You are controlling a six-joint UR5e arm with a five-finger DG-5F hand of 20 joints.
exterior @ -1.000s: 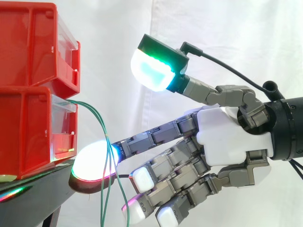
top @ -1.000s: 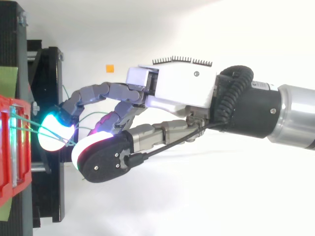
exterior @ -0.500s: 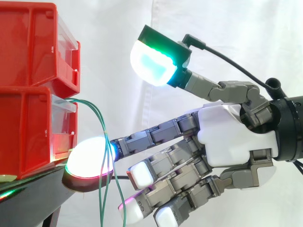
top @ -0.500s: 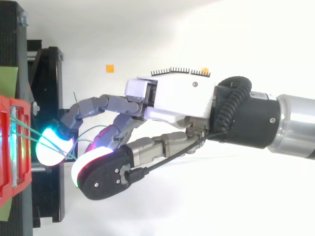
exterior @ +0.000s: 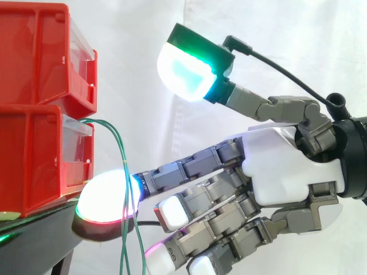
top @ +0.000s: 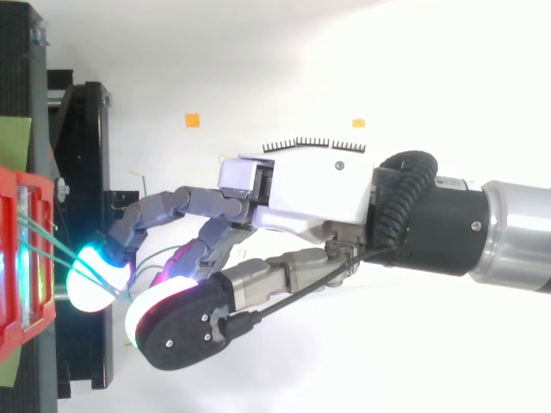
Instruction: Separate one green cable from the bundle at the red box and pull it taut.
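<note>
1. Loose and spread, nothing pinched: hand [exterior: 287, 172] with one long fingertip [exterior: 106, 197] nudging the green cables [exterior: 124, 166], thumb [exterior: 189, 71] lifted well clear.
2. Best to hook just one strand, possibly the outer, then draw back steadily.
3. Thin, glossy, slack, drooping from the red box [exterior: 34, 160] just ahead of that pad.

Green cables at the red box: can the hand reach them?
Probably yes: on the hand, one outstretched fingertip looks to touch the green cables beside the red box, nothing between. Its thumb stands well above, so no pinch yet.
</note>
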